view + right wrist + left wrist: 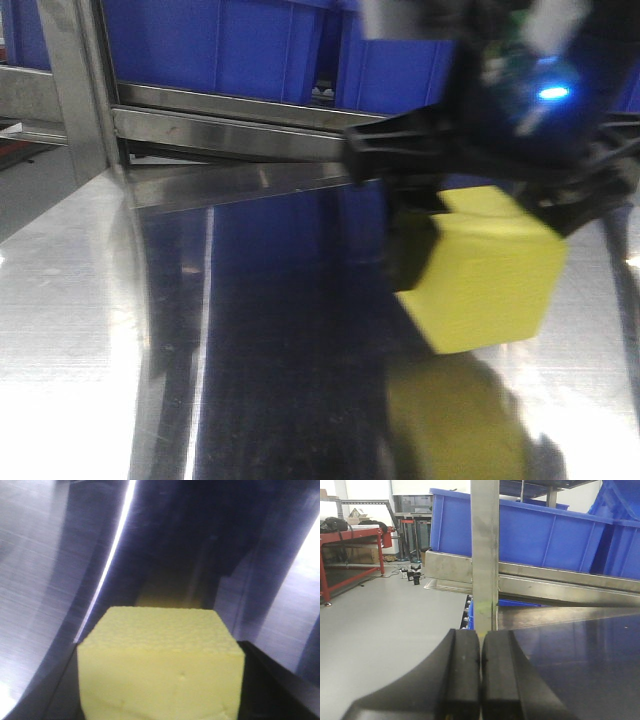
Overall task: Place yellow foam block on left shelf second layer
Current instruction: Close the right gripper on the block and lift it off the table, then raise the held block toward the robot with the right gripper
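Note:
The yellow foam block (487, 272) is a bright yellow cube held in my right gripper (480, 225), a little above a shiny steel shelf surface (150, 330); its yellow reflection shows below it. In the right wrist view the block (160, 665) fills the space between the black fingers, which press on both its sides. My left gripper (480, 655) is shut and empty, its two black pads together, pointing at a steel upright post (485, 555) at the shelf's edge.
Blue plastic bins (230, 45) stand behind a steel rail (230, 130) at the back; they also show in the left wrist view (520, 535). A grey floor and a red workbench (350, 540) lie to the left of the shelf.

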Available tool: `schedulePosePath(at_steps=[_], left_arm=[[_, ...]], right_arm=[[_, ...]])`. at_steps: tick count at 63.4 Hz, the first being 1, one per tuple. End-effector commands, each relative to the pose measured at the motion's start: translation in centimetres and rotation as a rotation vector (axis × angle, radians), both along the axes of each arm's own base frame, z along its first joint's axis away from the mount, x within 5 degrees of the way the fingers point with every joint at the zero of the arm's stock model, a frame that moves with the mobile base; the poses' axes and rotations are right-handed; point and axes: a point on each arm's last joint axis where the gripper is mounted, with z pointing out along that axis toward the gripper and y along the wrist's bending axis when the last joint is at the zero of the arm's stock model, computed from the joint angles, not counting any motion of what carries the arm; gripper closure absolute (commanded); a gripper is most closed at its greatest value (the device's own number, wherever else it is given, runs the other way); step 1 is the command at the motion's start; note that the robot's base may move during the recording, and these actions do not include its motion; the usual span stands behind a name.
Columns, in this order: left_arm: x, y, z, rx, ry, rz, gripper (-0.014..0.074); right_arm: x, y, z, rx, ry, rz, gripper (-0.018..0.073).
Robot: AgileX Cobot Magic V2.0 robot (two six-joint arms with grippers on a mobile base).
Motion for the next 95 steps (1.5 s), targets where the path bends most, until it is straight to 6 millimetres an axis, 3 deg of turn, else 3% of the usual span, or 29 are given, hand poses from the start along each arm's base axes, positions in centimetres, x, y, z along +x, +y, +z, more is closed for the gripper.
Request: schedulePosePath(at_steps=[1, 14, 24, 40, 63, 80, 95], left_arm=[[-0.1, 0.0, -0.1, -0.009, -0.075, -0.006, 0.0472], [-0.1, 0.0, -0.1, -0.009, -0.075, -0.006, 0.0472], [-0.1, 0.0, -0.1, -0.009, -0.075, -0.006, 0.0472], [-0.1, 0.0, -0.1, -0.009, -0.075, -0.006, 0.0472], [-0.1, 0.0, -0.1, -0.009, -0.075, -0.006, 0.0472], [-0.1, 0.0, -0.1, -0.009, -0.075, -0.006, 0.0472], [-0.1, 0.0, -0.1, -0.009, -0.075, -0.006, 0.0472]], right_arm=[[0.0, -2.6, 2.1, 0.052, -0.132, 0.015, 0.0054], [-1.0, -7.8, 1.7, 0.031, -0.271, 0.016, 0.0054], [-2.5, -10.3, 1.5, 0.025, -0.405, 0.016, 0.0054], [-5.5, -13.7, 1.5, 0.045, -0.621, -0.123, 0.0054], [-9.6, -16.3, 3.3, 0.089, -0.915, -0.306, 0.0054], [-12.4, -16.5, 4.9, 0.124, -1.109, -0.317, 0.0054], [-13.9, -16.7, 4.5, 0.146, -1.228, -0.321, 0.0054]])
